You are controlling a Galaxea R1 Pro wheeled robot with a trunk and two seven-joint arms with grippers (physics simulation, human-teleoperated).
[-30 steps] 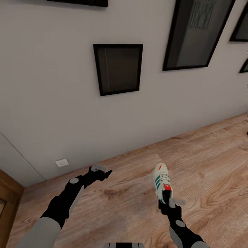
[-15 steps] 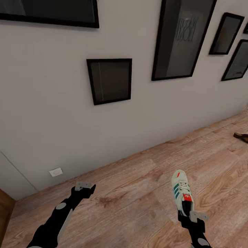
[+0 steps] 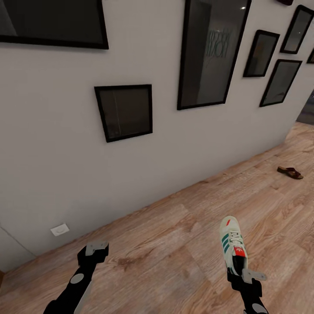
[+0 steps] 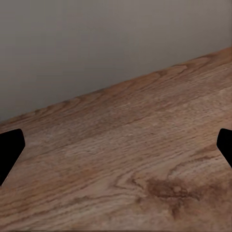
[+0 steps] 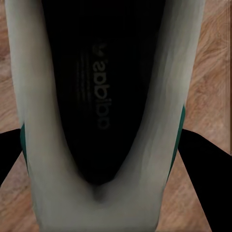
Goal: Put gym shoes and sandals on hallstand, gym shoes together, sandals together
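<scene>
Since the earlier pictures the head camera has swung to the right along the wall, so the picture frames sit further left and a sandal (image 3: 290, 172) has come fully into sight far off on the corridor floor (image 3: 174, 244), close to the wall's base. Relative to the arms, little differs: the right gripper (image 3: 242, 272) still clamps the heel end of a gym shoe (image 3: 233, 246), whose toe points away from the robot, above the planks. In the right wrist view the gym shoe's dark insole with its printed logo (image 5: 99, 96) faces the camera, with the black fingers (image 5: 200, 164) pressed against both of its white sides.

The left gripper (image 3: 95, 250) hangs over bare floor near the wall, carrying nothing. In the left wrist view its black fingertips (image 4: 9, 150) stand far apart at the two edges, with only wood grain (image 4: 125, 159) and grey wall between them. A white wall socket (image 3: 59, 229) sits low on the wall beyond the left arm.
</scene>
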